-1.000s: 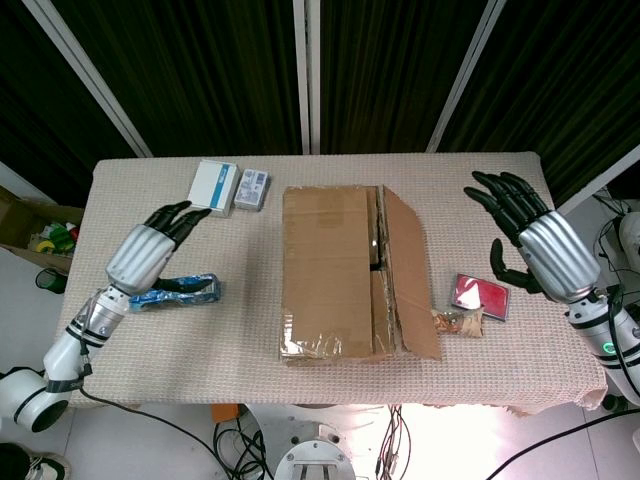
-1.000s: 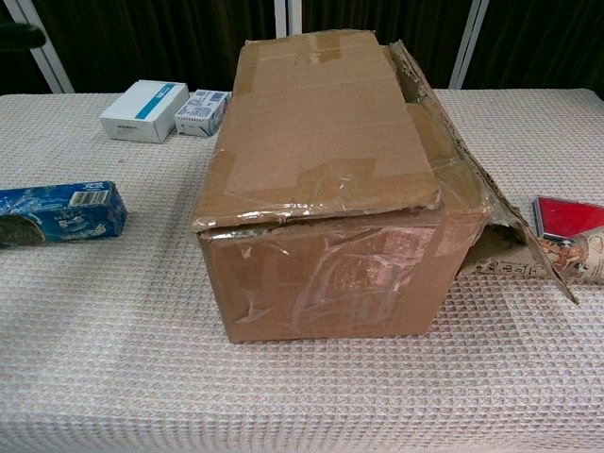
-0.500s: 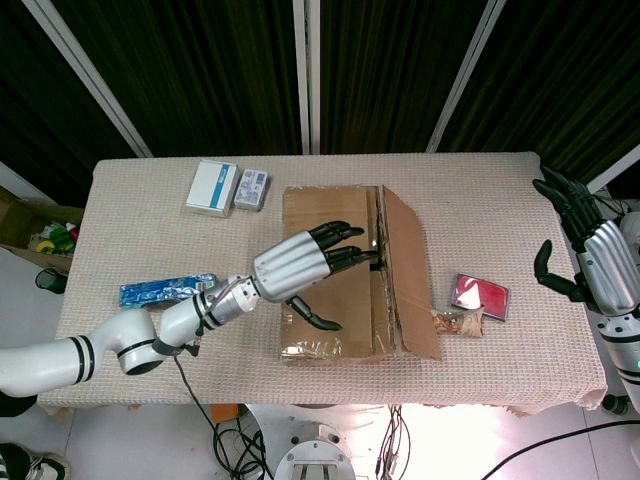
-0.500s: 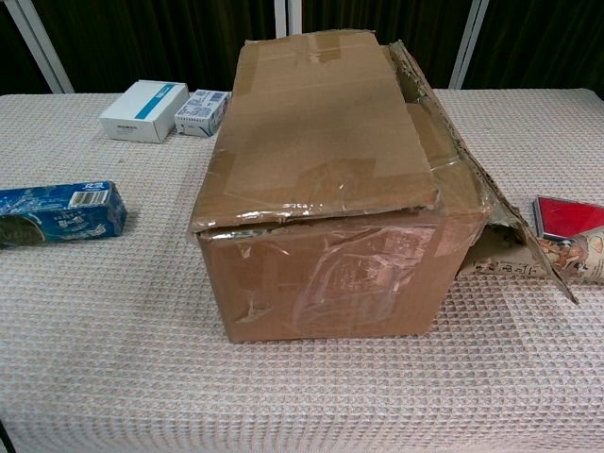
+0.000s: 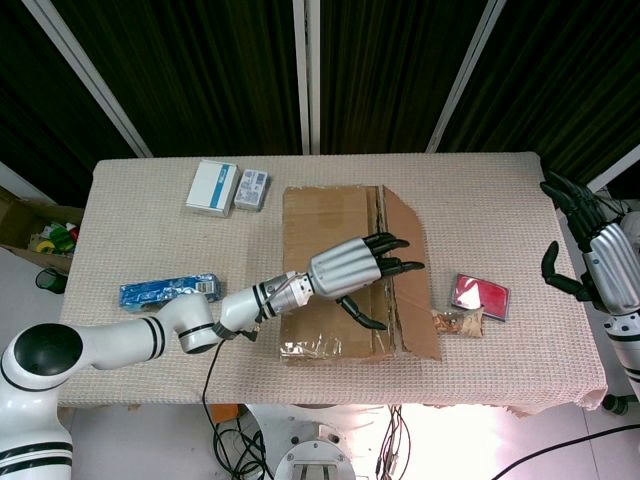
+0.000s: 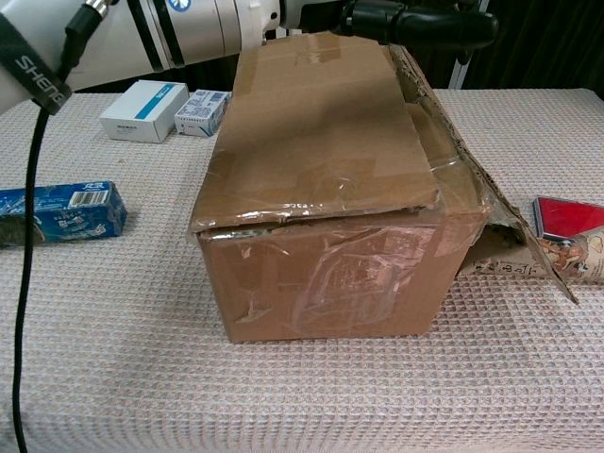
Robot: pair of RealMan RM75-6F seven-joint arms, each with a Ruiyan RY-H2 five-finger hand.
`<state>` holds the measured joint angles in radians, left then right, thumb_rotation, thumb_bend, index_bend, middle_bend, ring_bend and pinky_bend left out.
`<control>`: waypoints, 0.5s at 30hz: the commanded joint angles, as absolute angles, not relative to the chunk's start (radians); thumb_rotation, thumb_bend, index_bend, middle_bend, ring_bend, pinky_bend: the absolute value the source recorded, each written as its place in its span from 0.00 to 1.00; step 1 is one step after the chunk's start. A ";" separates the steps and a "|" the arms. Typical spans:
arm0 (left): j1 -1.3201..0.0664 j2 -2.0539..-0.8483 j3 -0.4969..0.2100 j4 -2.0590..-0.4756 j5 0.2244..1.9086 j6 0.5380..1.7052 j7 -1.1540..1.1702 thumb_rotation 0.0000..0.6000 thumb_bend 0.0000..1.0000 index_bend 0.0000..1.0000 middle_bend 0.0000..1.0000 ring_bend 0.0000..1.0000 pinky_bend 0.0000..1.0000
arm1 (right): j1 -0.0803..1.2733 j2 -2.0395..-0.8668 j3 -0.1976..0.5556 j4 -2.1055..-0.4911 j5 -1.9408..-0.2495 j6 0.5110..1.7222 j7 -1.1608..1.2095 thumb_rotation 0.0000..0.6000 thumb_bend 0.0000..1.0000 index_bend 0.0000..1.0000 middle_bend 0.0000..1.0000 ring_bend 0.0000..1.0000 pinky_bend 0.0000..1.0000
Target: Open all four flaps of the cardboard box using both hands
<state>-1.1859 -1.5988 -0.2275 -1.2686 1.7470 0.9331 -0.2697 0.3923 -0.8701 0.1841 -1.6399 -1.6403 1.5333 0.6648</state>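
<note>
Cardboard box (image 5: 345, 270) mid-table, long axis 12-to-6. Left hand (image 5: 355, 270) over the lid, fingers spread, holding nothing, tips toward 3 o'clock at the seam (nearer hand). Right hand (image 5: 600, 258) well off at 3, splayed, empty.

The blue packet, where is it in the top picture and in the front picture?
Head view: the blue packet lies left of the cardboard box, near the table's left edge.
Chest view: the packet sits at the far left edge.
Shared landmark: the white box behind it.
</note>
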 commanded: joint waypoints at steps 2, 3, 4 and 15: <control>-1.201 -1.606 -0.189 -1.225 1.761 0.930 -0.249 0.00 0.00 0.10 0.37 0.09 0.17 | 0.397 -0.875 0.188 -1.628 -1.644 1.529 0.656 0.93 0.78 0.00 0.04 0.00 0.00; -1.202 -1.606 -0.182 -1.216 1.765 0.932 -0.241 0.00 0.00 0.10 0.38 0.09 0.17 | 0.398 -0.877 0.189 -1.622 -1.645 1.530 0.650 0.93 0.78 0.00 0.04 0.00 0.00; -1.202 -1.605 -0.175 -1.211 1.765 0.934 -0.240 0.00 0.00 0.10 0.38 0.09 0.17 | 0.398 -0.880 0.190 -1.617 -1.646 1.531 0.645 0.93 0.78 0.00 0.04 0.00 0.00; -1.205 -1.577 -0.133 -1.224 1.748 0.942 -0.239 0.00 0.00 0.11 0.45 0.09 0.16 | 0.404 -0.901 0.190 -1.598 -1.644 1.519 0.663 0.93 0.78 0.00 0.05 0.00 0.00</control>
<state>-1.2034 -1.5786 -0.1345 -1.2221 1.7482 0.9406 -0.2418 0.4030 -0.9000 0.1906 -1.5994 -1.6437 1.5199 0.6618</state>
